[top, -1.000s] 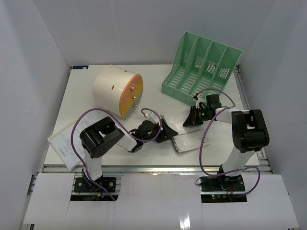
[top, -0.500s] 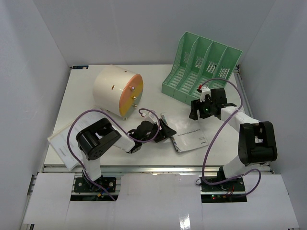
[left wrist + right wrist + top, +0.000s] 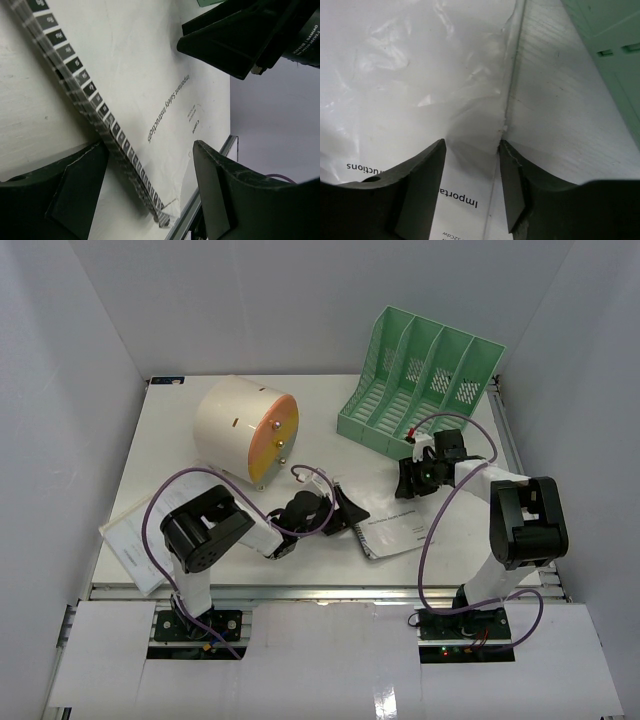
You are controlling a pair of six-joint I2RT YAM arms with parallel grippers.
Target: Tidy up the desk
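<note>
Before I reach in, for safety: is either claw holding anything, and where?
Nothing held: left claw and right claw both stand open, each astride a booklet edge.

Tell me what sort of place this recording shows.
Probably a lab mock-up of an office: a white desk boxed in by white walls, carrying a mint-green file rack, a cream cylindrical drawer box and a bagged instruction booklet.

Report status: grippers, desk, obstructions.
Left gripper open, astride the booklet at its bound edge. Right gripper open over its plastic-wrapped far edge. Desk not yet tidy: booklet and loose papers lying flat. Nothing blocking either arm.
</note>
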